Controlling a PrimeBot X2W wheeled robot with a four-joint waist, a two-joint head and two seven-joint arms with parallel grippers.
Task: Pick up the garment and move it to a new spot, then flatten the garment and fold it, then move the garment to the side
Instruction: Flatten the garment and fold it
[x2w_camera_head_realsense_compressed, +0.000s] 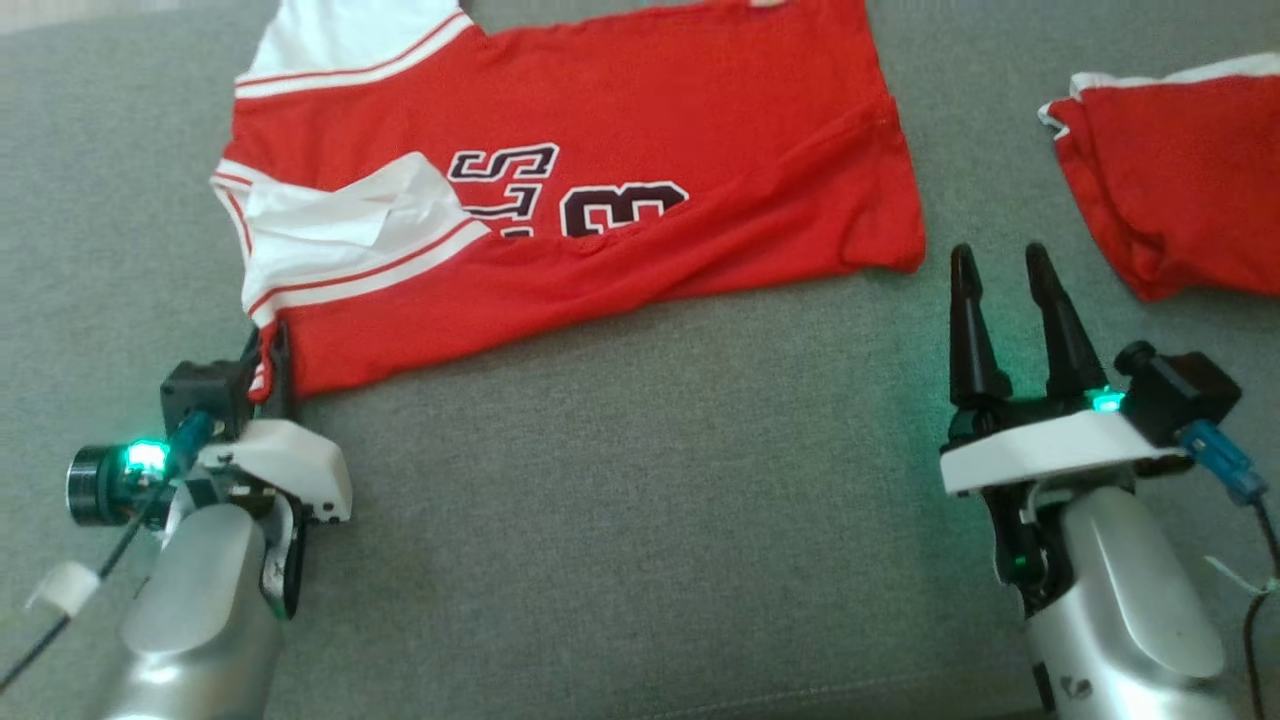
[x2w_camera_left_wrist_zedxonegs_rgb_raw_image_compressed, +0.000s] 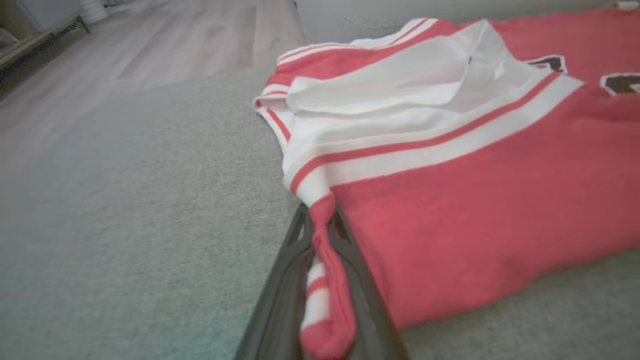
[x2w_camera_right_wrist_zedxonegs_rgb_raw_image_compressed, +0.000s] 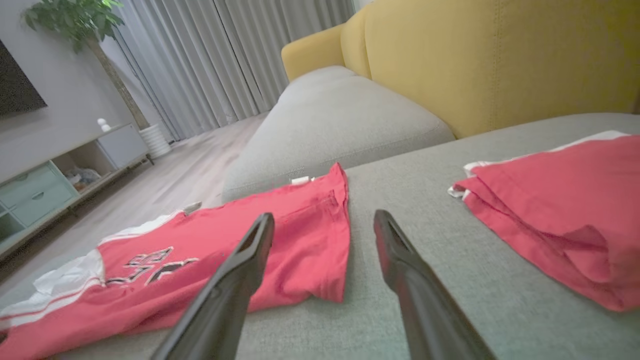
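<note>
The red, white-trimmed fabric jersey (x2w_camera_head_realsense_compressed: 700, 130) lies spread toward the far edge of the grey sofa cushion (x2w_camera_head_realsense_compressed: 640, 520). Left claw (x2w_camera_head_realsense_compressed: 272, 345) pinches its near-left corner; right claw (x2w_camera_head_realsense_compressed: 1000, 262) is spread, empty. Light and limp, it will likely sag; the near-right hem corner suits a second hold.

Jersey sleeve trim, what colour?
The sleeve trim is white with a thin red stripe, on the red jersey. Shows best in the left wrist view.
</note>
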